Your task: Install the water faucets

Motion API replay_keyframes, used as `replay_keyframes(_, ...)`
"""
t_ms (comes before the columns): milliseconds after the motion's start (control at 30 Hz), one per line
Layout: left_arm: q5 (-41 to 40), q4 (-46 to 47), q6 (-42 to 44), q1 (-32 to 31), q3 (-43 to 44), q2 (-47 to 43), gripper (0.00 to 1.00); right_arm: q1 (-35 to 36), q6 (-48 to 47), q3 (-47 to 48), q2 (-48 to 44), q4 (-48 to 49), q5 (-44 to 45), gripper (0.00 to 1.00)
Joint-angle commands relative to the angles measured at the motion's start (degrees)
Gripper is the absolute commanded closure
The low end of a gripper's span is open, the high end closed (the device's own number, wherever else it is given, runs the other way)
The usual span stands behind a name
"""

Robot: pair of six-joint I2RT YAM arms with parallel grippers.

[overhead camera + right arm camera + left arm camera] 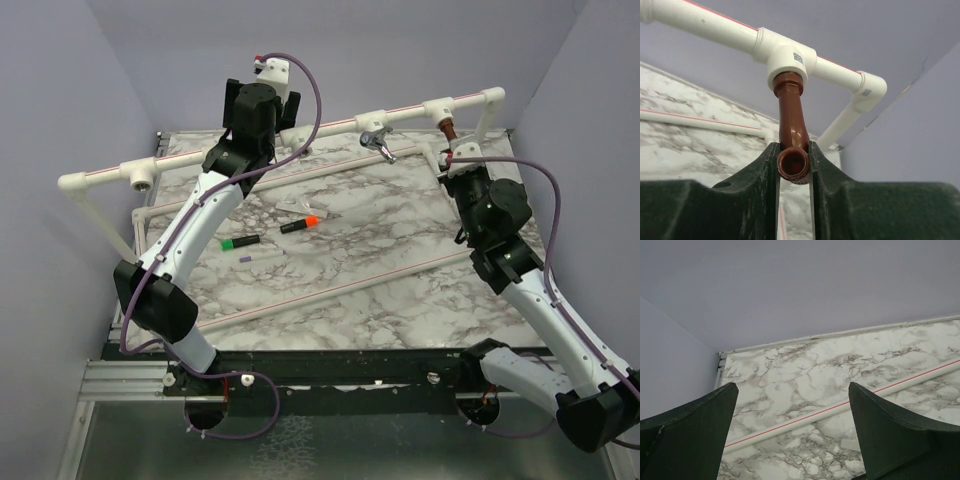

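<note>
Right gripper (793, 159): we see its jaws drawn in narrow on the copper faucet (791, 120), clamping the spout's open end at the centre of the wrist view.
Copper faucet: its collar end meets the mouth of the white tee fitting (789, 56), upper centre. We cannot tell how deep the thread sits.
Chrome faucet (378, 143): upper middle of the overhead view, at the neighbouring tee on the same raised pipe. It looks mounted, though it is small there.
Left gripper (792, 405): spread wide, holding nothing, above the marble table (805, 375) and a white pipe with a red line (840, 407).
Step, as we judge it: turning the copper faucet into its tee.
Risk: a tilted faucet could cross-thread. The fingers could slip on the smooth spout as turning gets stiffer. The pipe run could twist, as nothing braces it.
</note>
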Motion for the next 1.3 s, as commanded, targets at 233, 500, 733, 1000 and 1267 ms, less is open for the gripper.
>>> replay_keyframes(233, 7.75, -6.34, -4.2, -3.76, -3.11, 4.22, 0.07, 1.34, 32.43, 8.19, 2.91, 0.99, -4.89, 1.0)
replay_keyframes(500, 7.8, -6.34, -4.32, -3.76, -3.14, 4.31, 0.07, 1.26, 44.24, 10.09, 1.43, -2.75, -3.17, 1.0)
replay_keyframes(733, 7.8, -6.34, -4.34, -3.76, -3.05, 4.15, 0.07, 0.99, 58.2, 10.74, 0.81, -3.94, -3.96, 1.0)
replay_keyframes(1000, 7.84, -6.26, -4.43, -3.78, -3.22, 4.01, 0.07, 0.93, 77.81, 10.11, 1.56, -1.37, -4.78, 0.99)
replay_keyframes(1267, 7.88, -6.34, -4.43, -3.84, -3.09, 4.13, 0.07, 0.84, 99.47, 4.37, 2.06, 6.52, -4.18, 0.99)
